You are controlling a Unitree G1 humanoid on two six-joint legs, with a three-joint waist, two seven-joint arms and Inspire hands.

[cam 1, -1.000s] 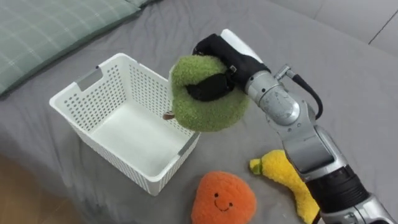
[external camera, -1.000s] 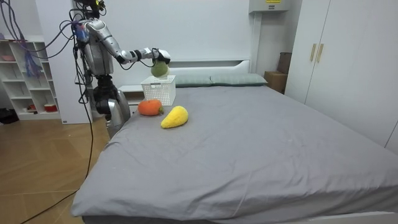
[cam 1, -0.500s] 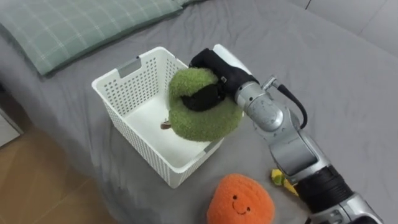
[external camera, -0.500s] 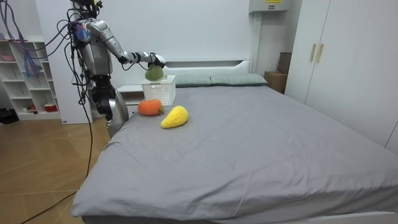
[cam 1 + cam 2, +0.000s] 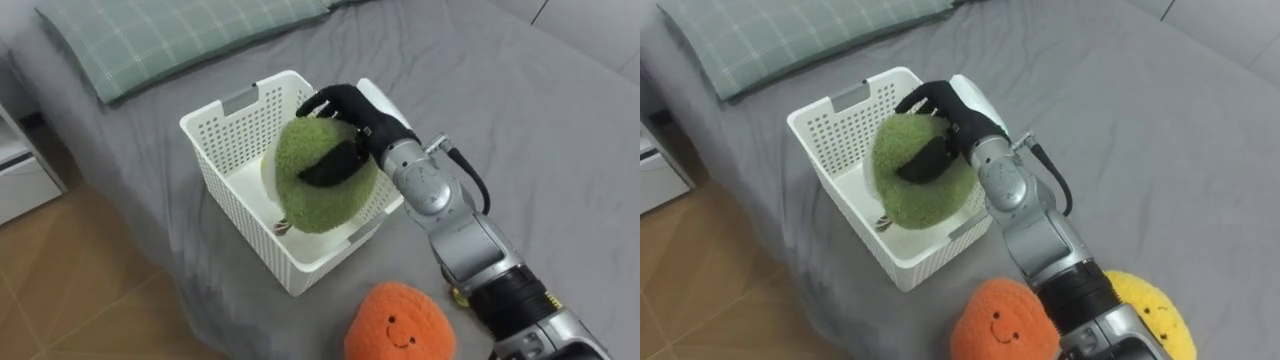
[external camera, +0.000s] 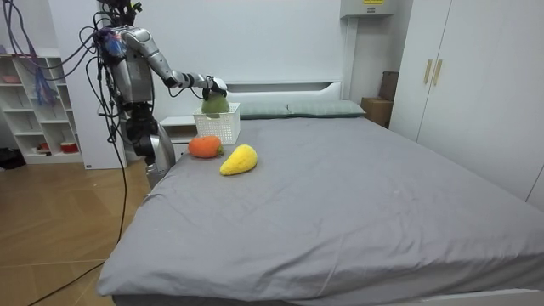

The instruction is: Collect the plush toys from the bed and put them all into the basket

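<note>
One of three toys is almost in: the right hand [image 5: 362,118], fingers curled round the green plush [image 5: 320,195], holds it at the mouth of the white basket [image 5: 238,212] on the bed [image 5: 530,120], while the orange plush [image 5: 400,322] and yellow plush [image 5: 1148,305] lie uncollected beside it.

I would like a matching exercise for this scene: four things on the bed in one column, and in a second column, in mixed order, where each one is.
Things:
1. green plush toy
2. orange plush toy
3. yellow plush toy
4. checked pillow

Places:
a. on the grey bed, close to the white basket
b. beyond the basket, towards the head of the bed
c. gripped by the right hand at the basket's opening
d. beside the orange toy, partly behind the right arm

Pairs: 1-c, 2-a, 3-d, 4-b.
</note>
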